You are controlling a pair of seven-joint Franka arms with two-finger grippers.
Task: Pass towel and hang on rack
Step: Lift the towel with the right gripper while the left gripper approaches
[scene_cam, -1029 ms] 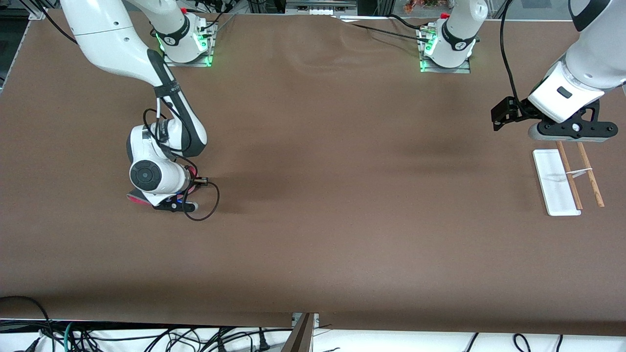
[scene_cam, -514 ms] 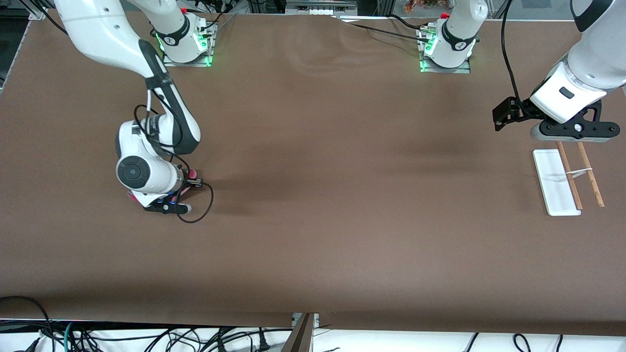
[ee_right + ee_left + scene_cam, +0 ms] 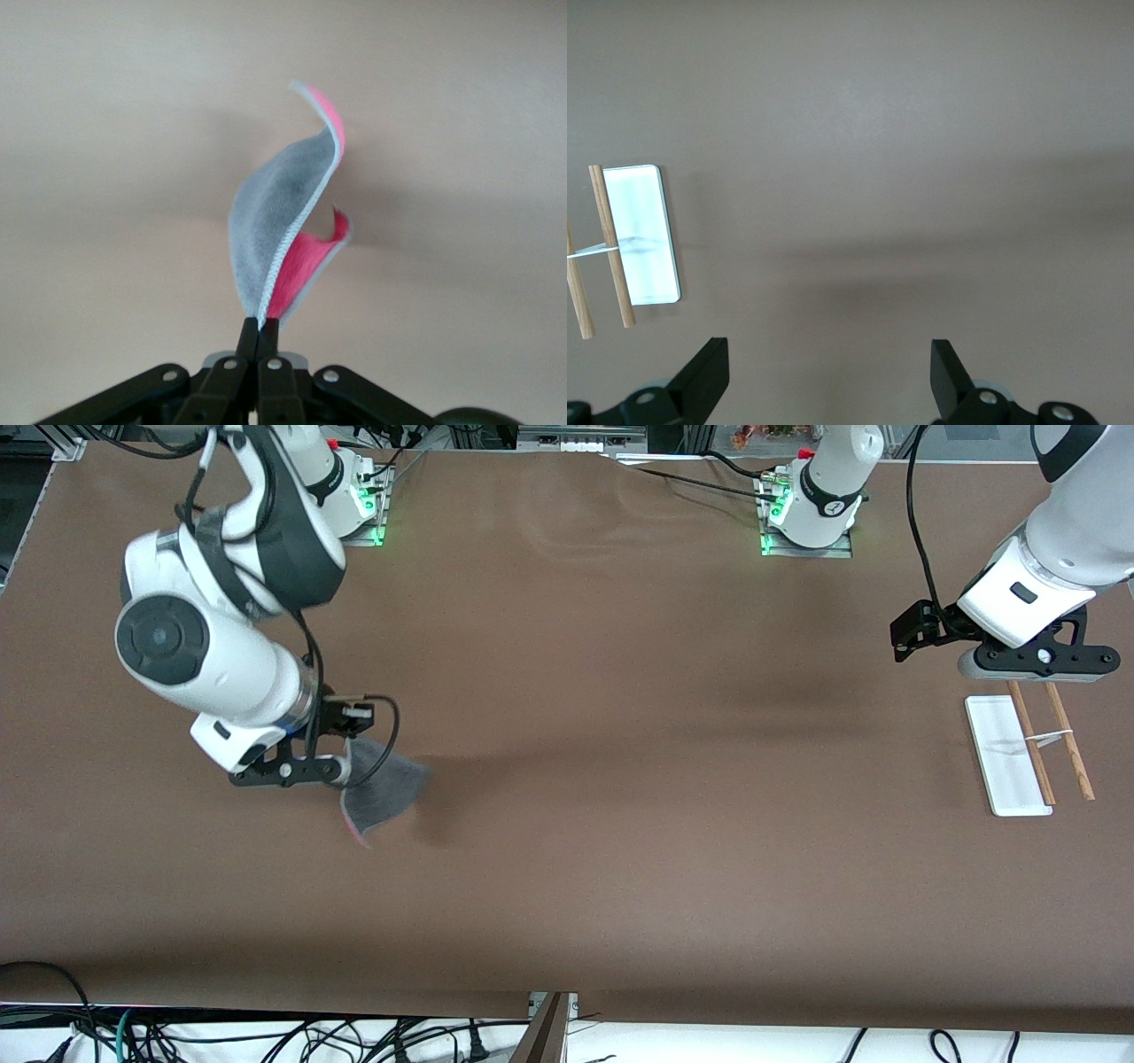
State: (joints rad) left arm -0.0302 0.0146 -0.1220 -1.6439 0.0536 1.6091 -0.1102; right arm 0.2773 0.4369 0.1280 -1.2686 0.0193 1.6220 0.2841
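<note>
The towel (image 3: 383,790) hangs in the air, dark grey on one side and pink-red on the other, with a light trim. My right gripper (image 3: 344,765) is shut on its top edge, over the table toward the right arm's end. In the right wrist view the towel (image 3: 279,221) curls away from the pinched fingertips of the right gripper (image 3: 259,326). The rack (image 3: 1010,757) stands at the left arm's end, a white base with two brown rods (image 3: 1050,744). My left gripper (image 3: 1032,666) waits open in the air beside the rack (image 3: 642,235), with nothing between the fingers of the left gripper (image 3: 830,367).
The brown table cover (image 3: 620,779) stretches bare between the two arms. Both arm bases (image 3: 811,514) sit at the edge farthest from the front camera. Cables (image 3: 266,1036) lie below the table's nearest edge.
My right arm has risen from the table and lifted the towel, which now hangs free and unfolded. The left arm has not moved.
</note>
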